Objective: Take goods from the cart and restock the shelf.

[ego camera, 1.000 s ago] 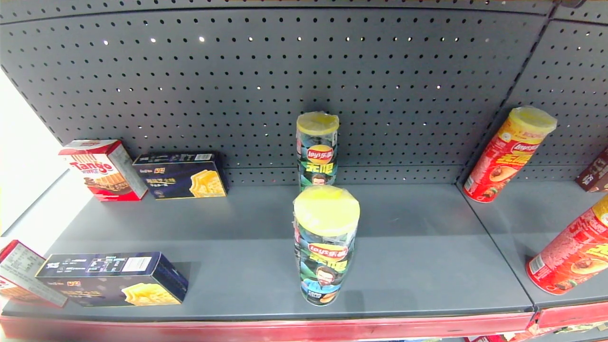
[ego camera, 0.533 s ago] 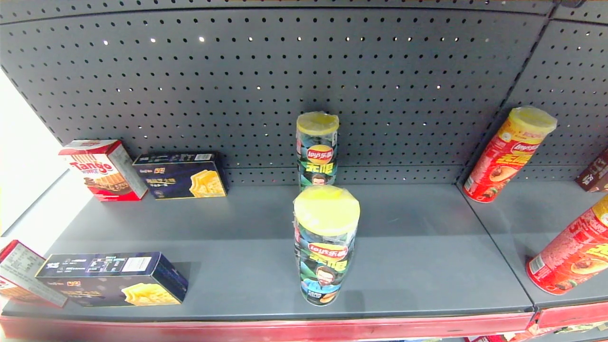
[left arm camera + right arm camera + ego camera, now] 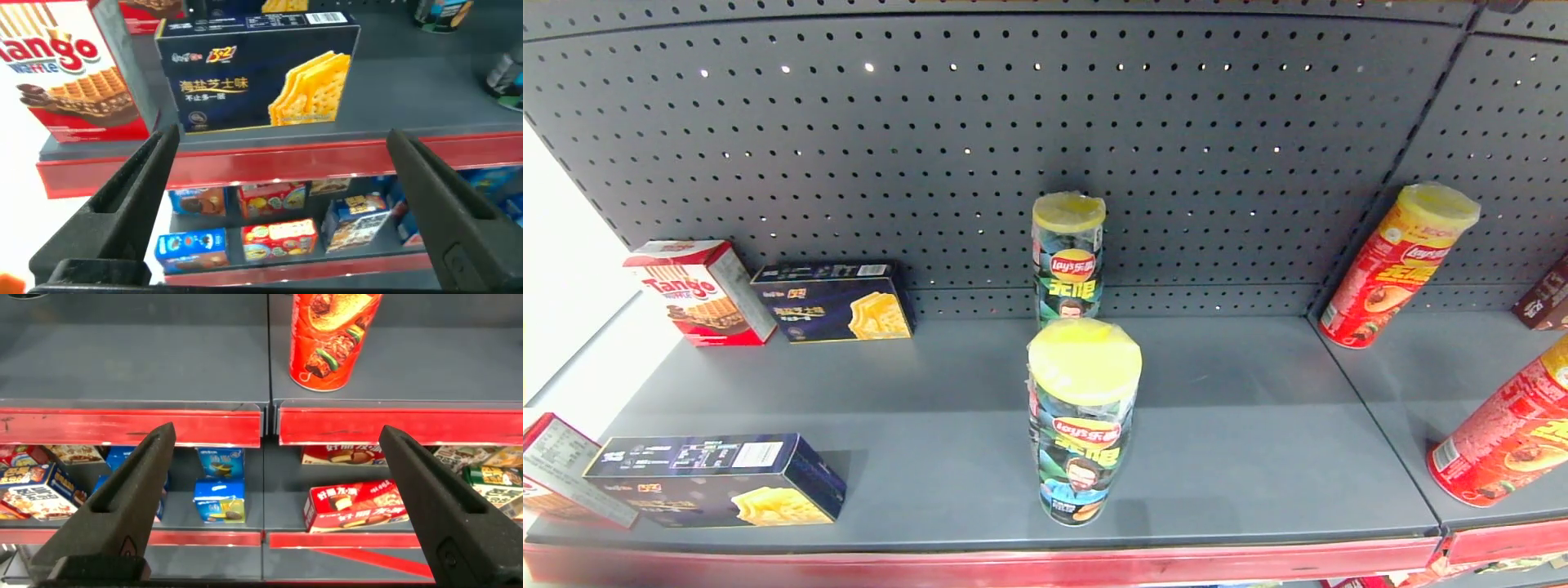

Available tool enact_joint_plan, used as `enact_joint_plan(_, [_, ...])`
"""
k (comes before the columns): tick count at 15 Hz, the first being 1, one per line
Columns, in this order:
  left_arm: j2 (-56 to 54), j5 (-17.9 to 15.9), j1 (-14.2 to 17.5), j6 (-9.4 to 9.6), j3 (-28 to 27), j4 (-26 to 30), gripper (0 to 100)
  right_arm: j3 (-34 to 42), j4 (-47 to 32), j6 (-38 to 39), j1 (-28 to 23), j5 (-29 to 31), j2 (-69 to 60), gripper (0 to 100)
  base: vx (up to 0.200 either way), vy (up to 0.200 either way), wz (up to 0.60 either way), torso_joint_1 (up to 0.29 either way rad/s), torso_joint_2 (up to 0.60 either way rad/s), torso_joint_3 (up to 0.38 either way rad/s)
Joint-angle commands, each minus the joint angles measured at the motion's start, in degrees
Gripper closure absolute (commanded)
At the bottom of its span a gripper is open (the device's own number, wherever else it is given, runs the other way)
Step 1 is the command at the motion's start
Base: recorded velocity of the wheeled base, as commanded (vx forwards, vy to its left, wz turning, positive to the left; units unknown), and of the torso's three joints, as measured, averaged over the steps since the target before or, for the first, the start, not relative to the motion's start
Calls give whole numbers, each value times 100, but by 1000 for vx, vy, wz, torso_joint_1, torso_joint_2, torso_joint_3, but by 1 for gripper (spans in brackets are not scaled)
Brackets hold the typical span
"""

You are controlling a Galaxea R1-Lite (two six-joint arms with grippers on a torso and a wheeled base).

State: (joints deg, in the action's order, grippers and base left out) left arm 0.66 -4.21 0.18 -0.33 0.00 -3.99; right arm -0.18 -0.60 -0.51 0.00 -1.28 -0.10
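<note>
My left tool (image 3: 282, 137) and right tool (image 3: 278, 431) hang open, shelf (image 3: 1241, 425) ahead; next I should fetch cart goods.

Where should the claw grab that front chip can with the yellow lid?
Probably around the middle of the front can, coming straight in from the front. It stands upright, round and narrow, with bare shelf on both sides; a second can stands behind it.
</note>
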Motion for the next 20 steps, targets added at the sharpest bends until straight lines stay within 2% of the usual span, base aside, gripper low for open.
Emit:
enact_joint_plan(1, [4, 174, -1, -20, 0, 3, 0, 1, -2, -2, 0, -4, 10, 0, 0, 0, 0, 0, 0, 0])
enact_joint_plan(2, [-4, 1009, 17, 147, 0, 214, 0, 1, -2, -2, 0, -4, 10, 0, 0, 0, 0, 0, 0, 0])
enact_joint_plan(3, [-4, 1062, 17, 217, -9, 416, 0, 1, -2, -2, 0, -4, 10, 0, 0, 0, 0, 0, 0, 0])
enact_joint_plan(4, [-4, 860, -1, 367, 0, 381, 0, 1, -2, -2, 0, -4, 10, 0, 0, 0, 0, 0, 0, 0])
enact_joint_plan(5, [4, 790, -9, 402, -9, 407, 0, 1, -2, -2, 0, -4, 10, 0, 0, 0, 0, 0, 0, 0])
enact_joint_plan(7, [4, 421, -18, 332, -9, 407, 0, 1, -2, -2, 0, -4, 10, 0, 0, 0, 0, 0, 0, 0])
enact_joint_plan(9, [4, 324, -18, 341, -9, 407, 0, 1, -2, -10, 0, -4, 10, 0, 0, 0, 0, 0, 0, 0])
enact_joint_plan(10, [4, 324, -18, 332, -9, 407, 0, 1, -2, -10, 0, -13, 10, 0, 0, 0, 0, 0, 0, 0])
enact_joint_plan(12, [4, 394, -9, 112, -9, 399, 0, 1, -2, -2, 0, -21, 10, 0, 0, 0, 0, 0, 0, 0])
enact_joint_plan(16, [4, 482, -9, 156, 0, 399, 0, 1, -2, -2, 0, -21, 10, 0, -50, 0, 0, 2, 1, 1])
enact_joint_plan(18, [4, 517, -9, 42, -9, 399, 0, 1, -2, -2, 0, -21, 10, 0, -100, 0, 0, 1, 1, -1])
enact_joint_plan(20, [4, 517, -9, 42, -9, 399, 0, 1, -2, -2, 0, -21, 10, 0, 0, 0, 0, 0, 0, 0])
